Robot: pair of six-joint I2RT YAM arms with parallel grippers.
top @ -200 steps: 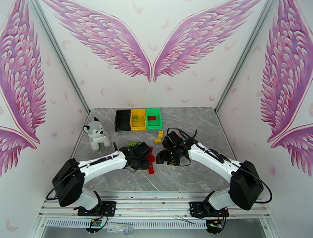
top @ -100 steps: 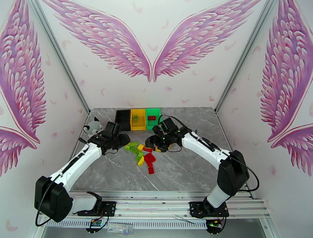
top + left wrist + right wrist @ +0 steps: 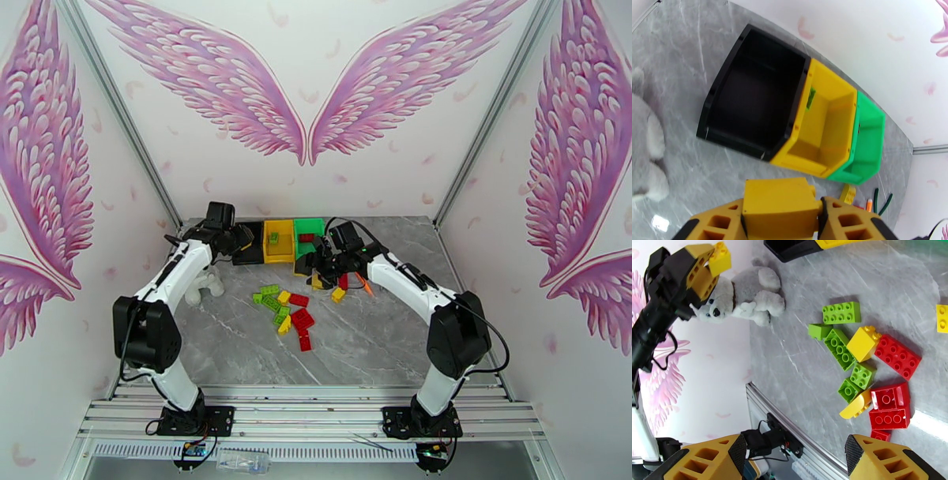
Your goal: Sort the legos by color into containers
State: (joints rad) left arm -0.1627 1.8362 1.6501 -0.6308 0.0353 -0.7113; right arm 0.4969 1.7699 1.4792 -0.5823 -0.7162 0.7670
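My left gripper [image 3: 235, 236] hangs at the back left beside the black container [image 3: 254, 245] and is shut on a yellow lego [image 3: 778, 199]; the right wrist view also catches that gripper [image 3: 707, 267] with the brick. The black container [image 3: 713, 110], yellow container [image 3: 829, 118] and green container [image 3: 869, 146] stand joined in a row. A green lego [image 3: 811, 96] lies in the yellow one, a red lego [image 3: 306, 238] in the green one. My right gripper [image 3: 316, 268] is open at the green container's front, its fingers [image 3: 884, 457] wide apart above the loose legos [image 3: 853, 362].
A plush husky [image 3: 201, 286] sits at the left under my left arm. An orange stick [image 3: 365, 284] and a yellow brick [image 3: 338, 294] lie right of the pile [image 3: 286, 309]. White walls close the back and sides.
My left gripper left the pile and swung to the back left, carrying the yellow lego up to the black container. My right gripper moved back from mid-table to the green container.
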